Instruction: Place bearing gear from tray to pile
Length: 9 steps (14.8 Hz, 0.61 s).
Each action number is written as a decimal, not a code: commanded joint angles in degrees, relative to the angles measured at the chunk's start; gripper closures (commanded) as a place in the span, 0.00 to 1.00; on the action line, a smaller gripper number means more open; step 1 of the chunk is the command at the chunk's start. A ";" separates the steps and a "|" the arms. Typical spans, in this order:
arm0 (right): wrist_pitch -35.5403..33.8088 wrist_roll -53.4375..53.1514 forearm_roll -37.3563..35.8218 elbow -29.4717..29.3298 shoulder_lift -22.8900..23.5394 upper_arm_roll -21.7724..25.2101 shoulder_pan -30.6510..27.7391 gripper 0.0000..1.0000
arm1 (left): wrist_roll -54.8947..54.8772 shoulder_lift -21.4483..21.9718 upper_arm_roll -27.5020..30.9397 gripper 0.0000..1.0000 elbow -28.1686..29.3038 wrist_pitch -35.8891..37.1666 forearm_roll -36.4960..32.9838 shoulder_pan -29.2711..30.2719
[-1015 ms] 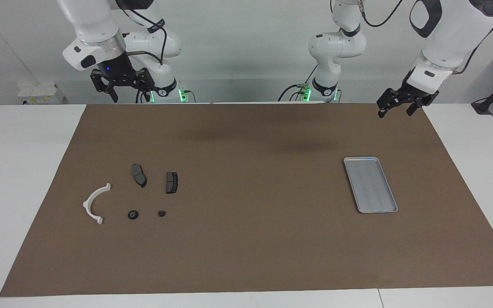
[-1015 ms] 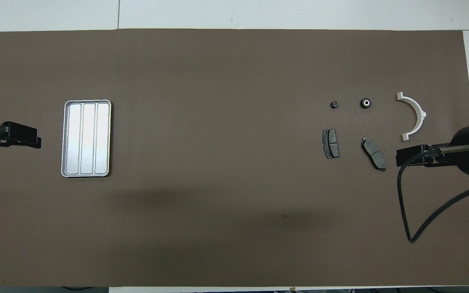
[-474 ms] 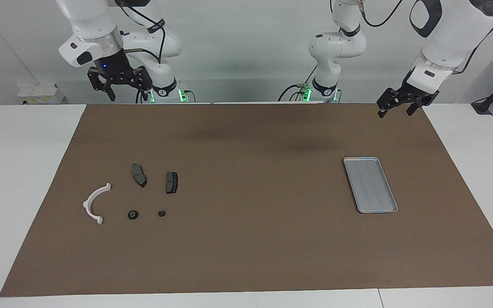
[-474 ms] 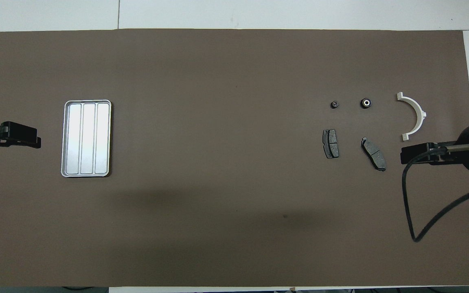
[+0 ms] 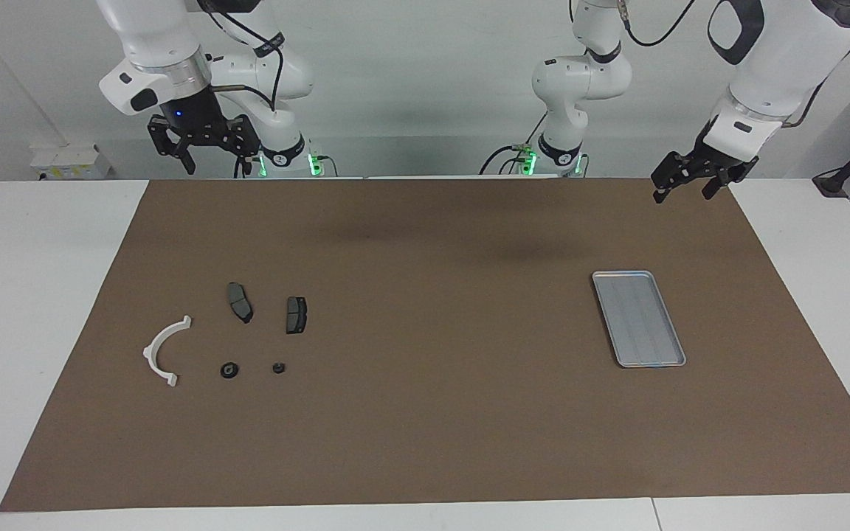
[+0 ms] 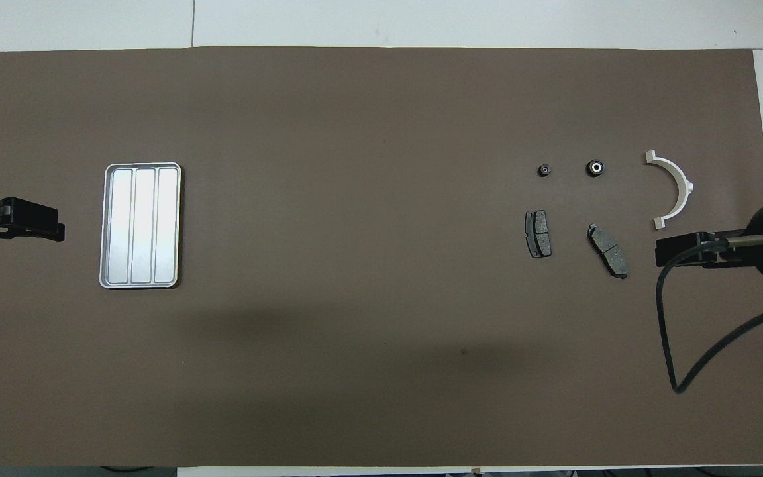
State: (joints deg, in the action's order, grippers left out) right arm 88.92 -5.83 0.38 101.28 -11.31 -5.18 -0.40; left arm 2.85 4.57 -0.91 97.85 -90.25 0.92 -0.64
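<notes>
The silver-grey tray (image 5: pixel 639 318) lies on the brown mat toward the left arm's end and holds nothing; it also shows in the overhead view (image 6: pixel 141 225). The pile lies toward the right arm's end: a white arc (image 5: pixel 163 350) and two dark brake pads (image 5: pixel 239 302) (image 5: pixel 296 314). Two small black gears (image 5: pixel 229 370) (image 5: pixel 278 367) lie on the mat beside the arc, farther from the robots than the pads. My right gripper (image 5: pixel 217 166) is open and empty, raised over the mat's edge by the robots. My left gripper (image 5: pixel 682 193) is open and empty, raised over the same edge.
The brown mat (image 5: pixel 432 413) covers most of the white table (image 5: pixel 41 295). A black cable (image 6: pixel 679 331) loops from the right arm. In the overhead view the right gripper (image 6: pixel 661 252) shows beside a brake pad (image 6: pixel 608 250), and the left gripper (image 6: pixel 57 230) beside the tray.
My right gripper has barely moved. The left gripper has barely moved. No part on the mat has moved.
</notes>
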 commanded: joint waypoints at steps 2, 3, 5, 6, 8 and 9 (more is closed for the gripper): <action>0.29 1.17 -1.17 -0.21 -0.03 -0.36 -0.31 0.00 | -0.66 0.35 1.00 0.00 -0.38 0.33 -0.12 -1.03; 0.20 1.08 -1.17 -0.21 -0.12 -0.36 -0.31 0.00 | -0.57 0.35 1.00 0.00 -0.38 0.25 -0.12 -1.12; 0.11 1.08 -1.17 -0.29 -0.21 -0.36 -0.31 0.00 | -0.57 0.35 1.00 0.00 -0.38 0.25 -0.12 -1.03; 0.11 1.08 -1.17 -0.29 -0.21 -0.36 -0.31 0.00 | -0.57 0.35 1.00 0.00 -0.38 0.25 -0.12 -1.03; 0.11 1.08 -1.17 -0.21 -0.29 -0.36 -0.39 0.00 | -0.57 0.35 1.00 0.00 -0.38 0.25 -0.12 -1.03; 0.02 1.08 -1.17 -0.21 -0.29 -0.36 -0.39 0.00 | -0.57 0.35 1.00 0.00 -0.38 0.25 -0.12 -1.03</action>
State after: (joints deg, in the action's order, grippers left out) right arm 88.92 -5.83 0.33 101.25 -11.31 -5.25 -0.39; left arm 2.85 4.57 -0.91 97.84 -90.25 0.92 -0.64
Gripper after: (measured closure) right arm 0.000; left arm 0.000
